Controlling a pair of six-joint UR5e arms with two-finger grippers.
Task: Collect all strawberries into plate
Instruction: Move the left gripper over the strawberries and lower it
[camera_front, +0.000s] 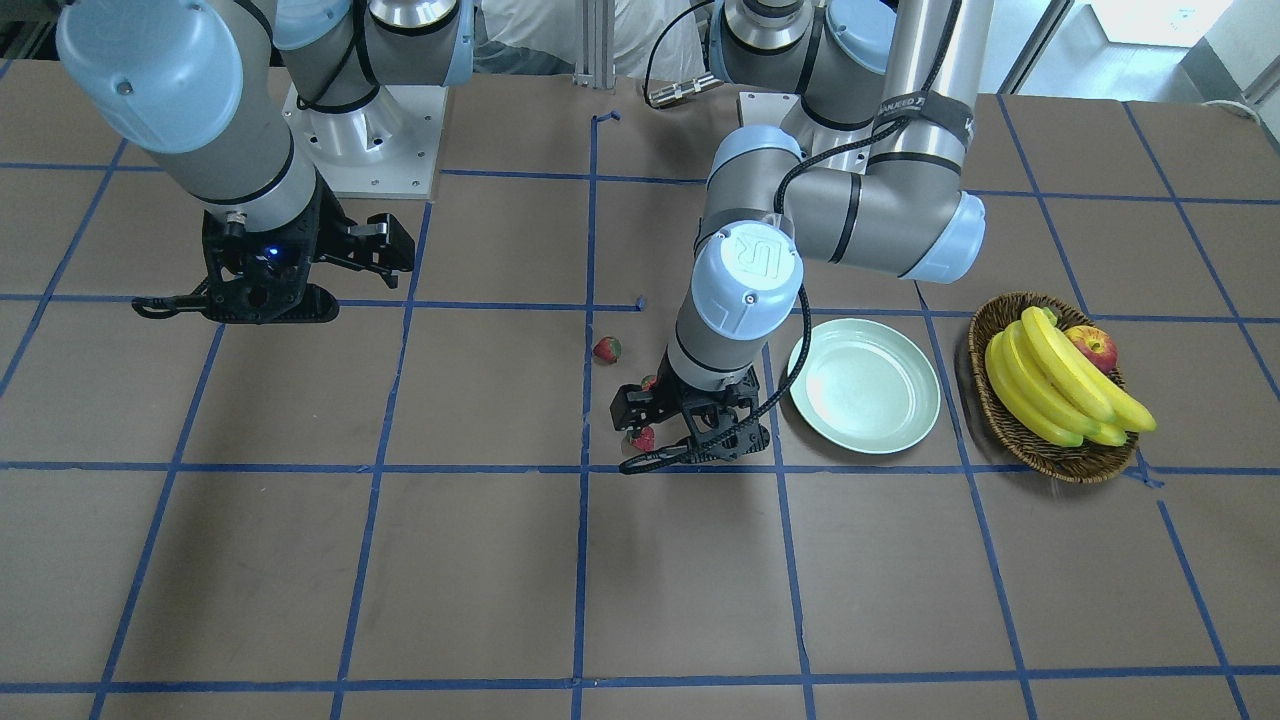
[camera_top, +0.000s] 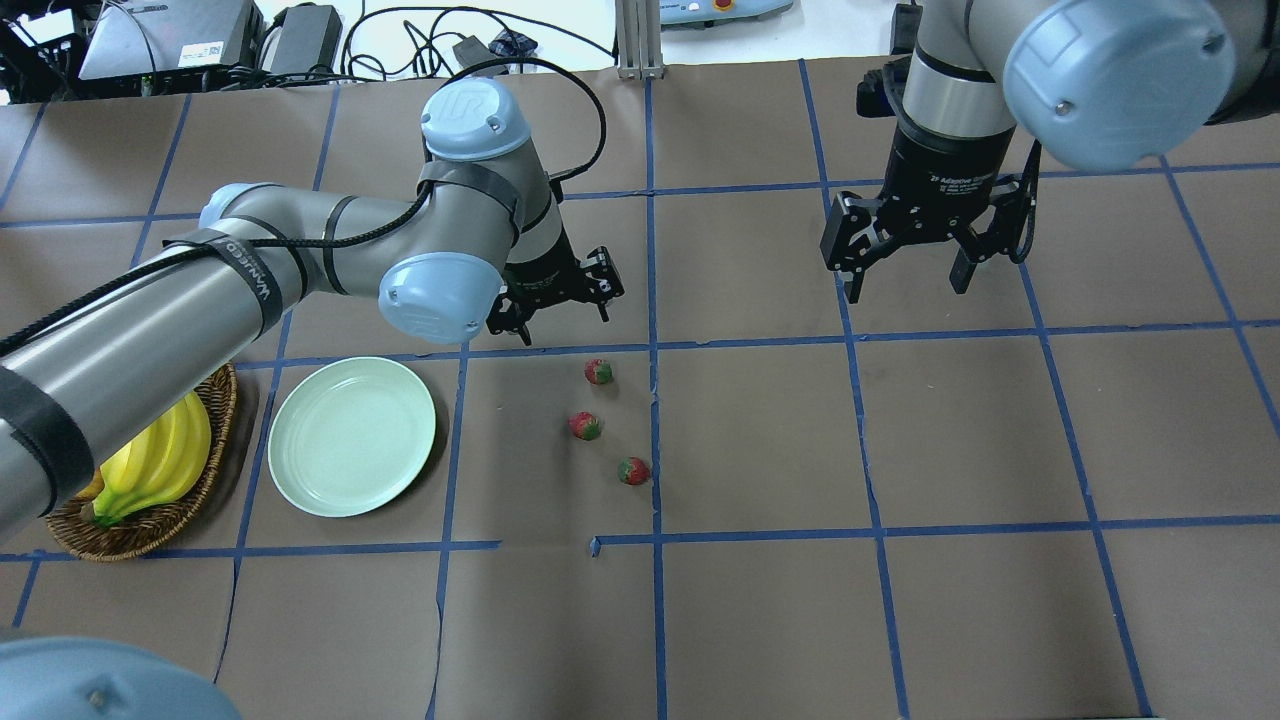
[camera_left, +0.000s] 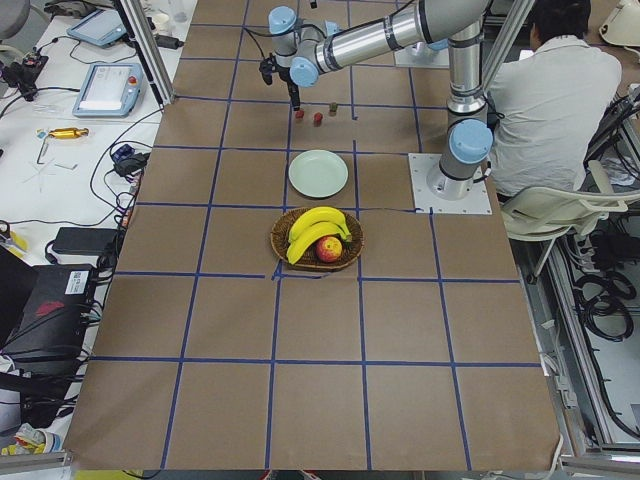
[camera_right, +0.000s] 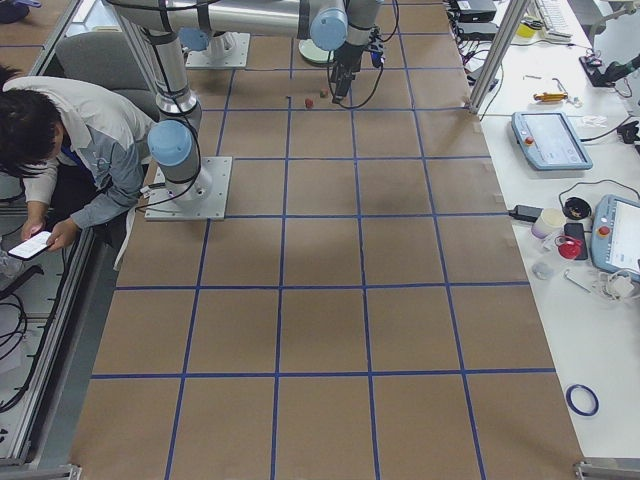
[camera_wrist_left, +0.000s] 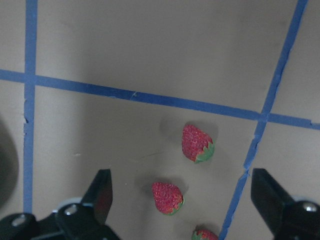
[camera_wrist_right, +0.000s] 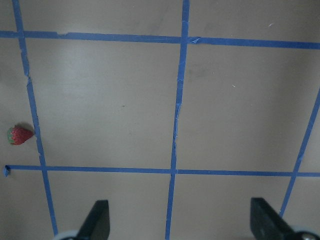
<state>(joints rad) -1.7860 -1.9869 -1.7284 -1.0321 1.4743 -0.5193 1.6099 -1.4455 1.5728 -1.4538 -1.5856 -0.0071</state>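
Three strawberries (camera_top: 585, 426) lie on their sides in a crooked row near the plate (camera_top: 352, 436), none on it; the two farthest from the robot turn their green caps away from the plate. The left gripper (camera_top: 562, 325) hangs spread and empty above them, the right gripper (camera_top: 908, 290) spread well away from the plate; the left arm's joint cap (camera_front: 755, 262) reads "UR".

The pale blue joint cap (camera_top: 472, 108) on the left arm bears the raised letters "UR". A black strap (camera_top: 252, 272) wound round that arm reads "WANEED" in white. On the black body of the right gripper (camera_top: 908, 290) stands small white print, seemingly "2F Adaptive Gripper", barely legible
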